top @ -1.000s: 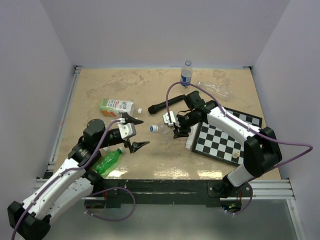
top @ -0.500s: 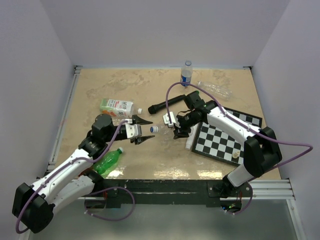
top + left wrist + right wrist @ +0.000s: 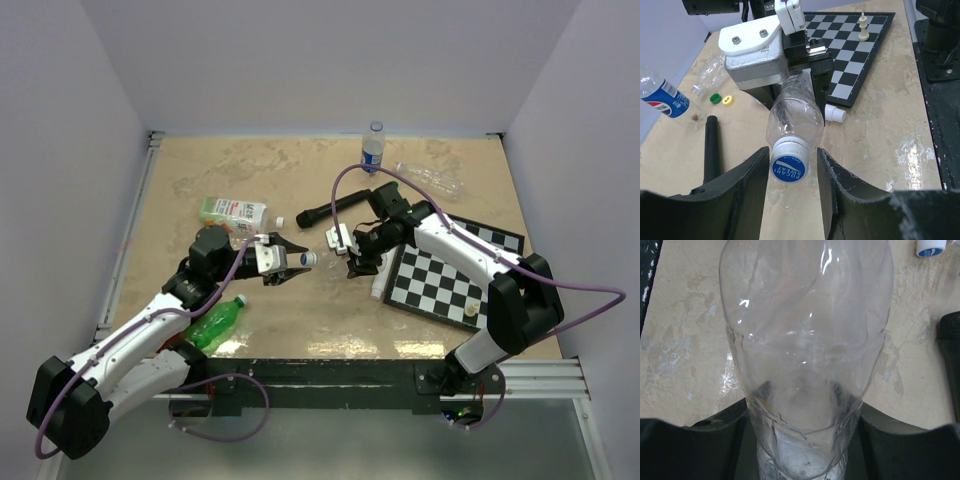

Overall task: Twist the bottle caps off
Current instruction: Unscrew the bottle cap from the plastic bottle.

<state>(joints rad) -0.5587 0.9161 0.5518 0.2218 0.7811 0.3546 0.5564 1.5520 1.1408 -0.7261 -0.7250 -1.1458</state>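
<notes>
Where the overhead camera looks down, the clear bottle point(image 3: 326, 255) is held roughly level over the middle of the table point(image 3: 250, 170). Its long axis runs left to right between the arms, and its cap point(image 3: 308, 259) points at the left arm. The right gripper point(image 3: 352, 258) grips the other end. The left gripper point(image 3: 296, 259) brackets the cap, though contact cannot be judged from here.

The left wrist view is clearer. The blue-topped cap faces the lens between the left fingers point(image 3: 747, 185), which are spread, with a sliver of gap on the cap's right side. It alone shows a green cap point(image 3: 715, 98) and a yellow cap point(image 3: 728, 100) lying loose near a Pepsi bottle point(image 3: 662, 97).

The right wrist view shows only the crinkled body stretching away from the lens. The near end is pinched between the right fingers point(image 3: 705, 432), and the cap end runs out of frame.
</notes>
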